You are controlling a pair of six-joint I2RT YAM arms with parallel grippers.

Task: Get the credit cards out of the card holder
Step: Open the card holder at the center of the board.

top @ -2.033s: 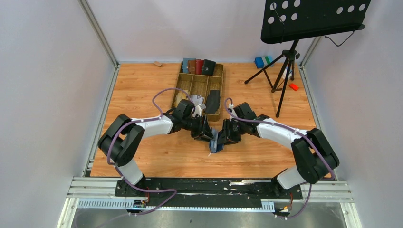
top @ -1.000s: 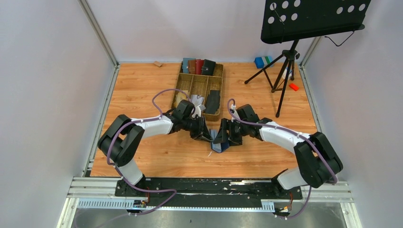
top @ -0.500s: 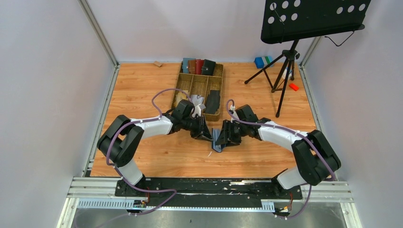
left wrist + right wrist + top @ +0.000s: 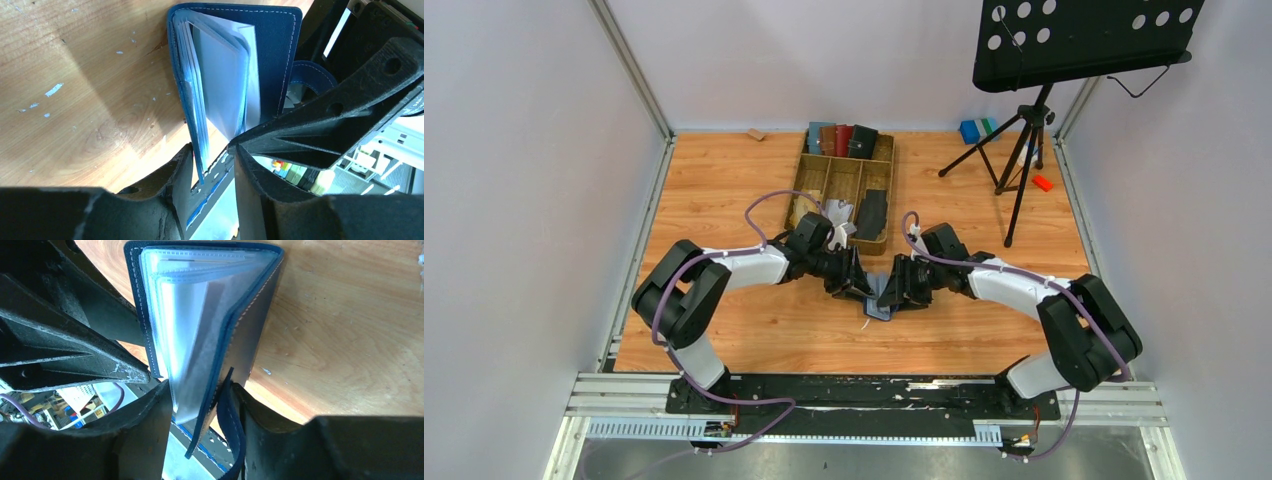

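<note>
Against the view from a second before, the right gripper (image 4: 202, 390) had hardly moved, and the gap between it and the left gripper was about the same. The card holder (image 4: 880, 304) had stayed where it was, just in front of the tray's (image 4: 836, 180) near edge. From the right wrist, the right fingers (image 4: 155, 415) pressed on both sides of the holder's lower end, with cover, clear sleeves and side tab pinched between them. From the left wrist, the left jaws stood parted around the edge of the opposite cover, with a strip of wood showing beside it, so that side looked loose rather than clamped. The holder stood on edge, splayed open like a book. Whether cards sat in its sleeves could not be told.

The table (image 4: 724, 200) was light wood with scratches and small white flecks. A row of other holders (image 4: 842, 138) leaned at the tray's far end, and a dark one (image 4: 873, 212) lay in its near right compartment. A small wooden block (image 4: 755, 133) lay beyond the tray's far left corner. To the tray's right stood a black music stand (image 4: 1084, 40) on a tripod, with a blue block (image 4: 969, 130) and a small red piece (image 4: 1042, 182) near its legs. Pale walls (image 4: 524, 200) closed in the table, and a metal rail (image 4: 864, 400) ran along its near edge.
</note>
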